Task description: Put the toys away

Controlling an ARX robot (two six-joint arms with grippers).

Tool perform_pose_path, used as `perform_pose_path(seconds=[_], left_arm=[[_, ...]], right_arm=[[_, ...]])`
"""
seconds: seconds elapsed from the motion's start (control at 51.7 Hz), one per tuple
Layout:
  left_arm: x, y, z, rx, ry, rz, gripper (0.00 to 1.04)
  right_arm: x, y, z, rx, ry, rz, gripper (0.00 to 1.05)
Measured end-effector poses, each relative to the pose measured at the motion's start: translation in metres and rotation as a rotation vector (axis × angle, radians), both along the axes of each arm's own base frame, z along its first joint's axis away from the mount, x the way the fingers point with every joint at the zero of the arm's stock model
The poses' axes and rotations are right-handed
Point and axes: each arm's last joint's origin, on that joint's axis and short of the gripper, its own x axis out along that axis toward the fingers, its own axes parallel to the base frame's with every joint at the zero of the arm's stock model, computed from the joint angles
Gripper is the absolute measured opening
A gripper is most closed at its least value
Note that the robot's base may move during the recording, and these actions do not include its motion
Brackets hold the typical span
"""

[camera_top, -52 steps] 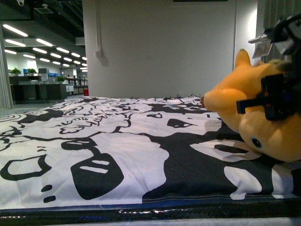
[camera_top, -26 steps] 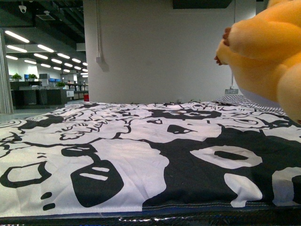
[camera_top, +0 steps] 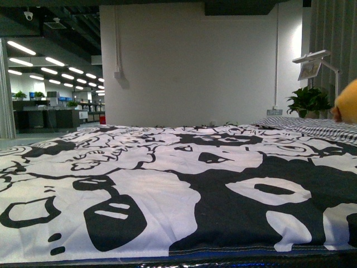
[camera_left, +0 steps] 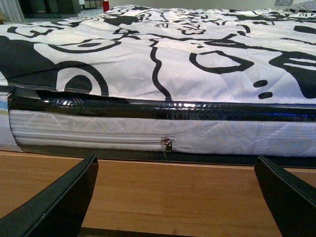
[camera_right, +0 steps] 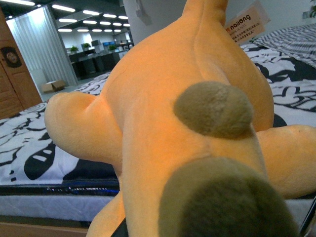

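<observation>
The printed bedspread (camera_top: 167, 184) is lying flat, the yellow-orange plush toy (camera_right: 163, 113) is hanging raised by its right edge, hiding my right gripper so I cannot tell its grip, and my left gripper (camera_left: 170, 207) is hovering spread wide before the near edge.

Indoor fluorescent light, dim, greenish cast.
Front view: ceiling strips (camera_top: 33, 53) blown out. Glare streak on the plastic-wrapped mattress edge (camera_left: 187, 106) just ahead of the left gripper (camera_left: 175, 163), its fingers (camera_left: 59, 202) dark and soft. The plush (camera_right: 163, 123) sits right at the right wrist lens, its nearest part blurred.
</observation>
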Motion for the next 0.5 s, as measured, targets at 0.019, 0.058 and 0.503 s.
perform_pose_path(seconds=[0.019,0.058,0.503], left_arm=[[0.0,0.0,0.0,0.0,0.0,0.0,0.98],[0.0,0.0,0.0,0.0,0.0,0.0,0.98],[0.0,0.0,0.0,0.0,0.0,0.0,0.98]], right_arm=[[0.0,0.0,-0.002,0.0,0.002,-0.002,0.11],[-0.002,0.001,-0.011,0.002,0.014,-0.01,0.11],[-0.007,0.015,-0.049,-0.069,0.033,-0.025,0.11]])
